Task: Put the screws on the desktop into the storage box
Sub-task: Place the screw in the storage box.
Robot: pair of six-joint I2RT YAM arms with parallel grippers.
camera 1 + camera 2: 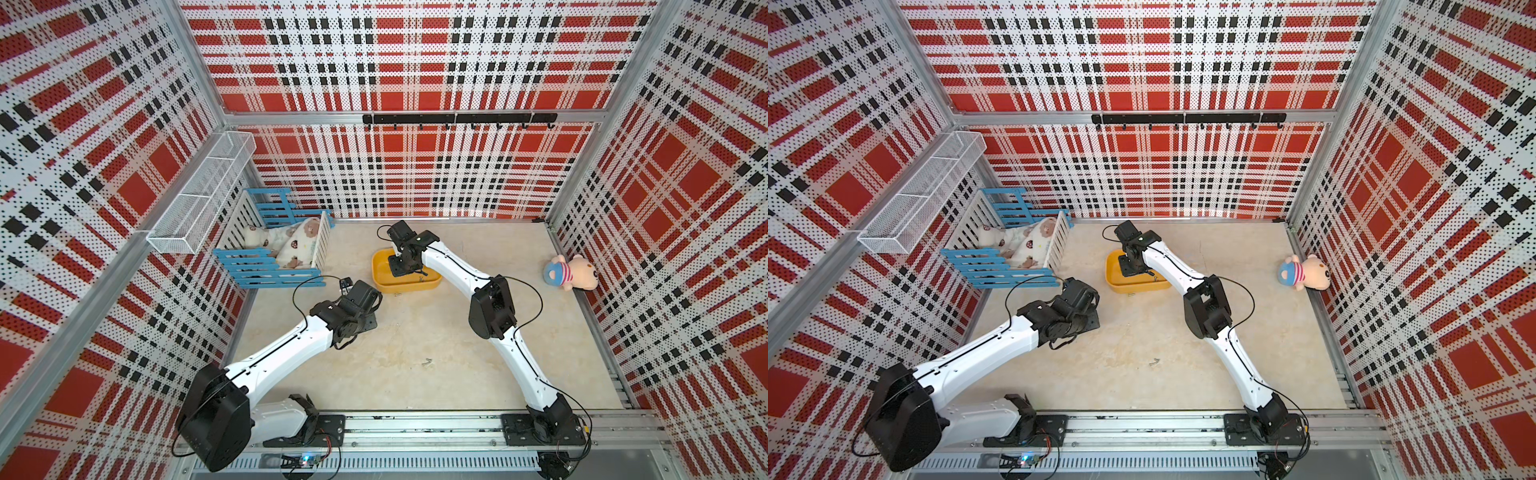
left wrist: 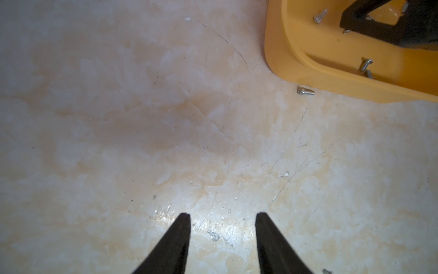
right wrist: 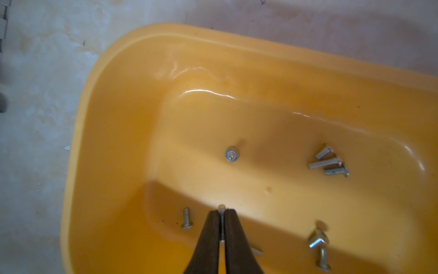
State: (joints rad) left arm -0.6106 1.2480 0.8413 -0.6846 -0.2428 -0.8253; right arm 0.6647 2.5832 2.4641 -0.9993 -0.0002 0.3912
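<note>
The yellow storage box [image 1: 380, 272] [image 3: 106, 118] stands on the beige desktop [image 1: 415, 332] near the back middle. My right gripper [image 3: 221, 212] hangs inside it, shut on a small silver screw [image 3: 221, 208] whose tip pokes out past the fingertips. Several screws [image 3: 328, 162] lie on the box floor. My left gripper [image 2: 222, 215] hovers open over bare desktop to the left of the box, with nothing between its fingers. One screw [image 2: 305, 91] [image 1: 397, 295] lies on the desktop against the box's front edge. Two more screws [image 1: 427, 362] [image 1: 1154, 362] lie further forward.
A blue-and-white slatted crate [image 1: 270, 270] holding soft toys stands at the back left, under a white wire-mesh basket [image 1: 199, 195] on the wall. A plush toy [image 1: 571, 272] lies by the right wall. A black hook rail [image 1: 457, 118] runs along the back wall.
</note>
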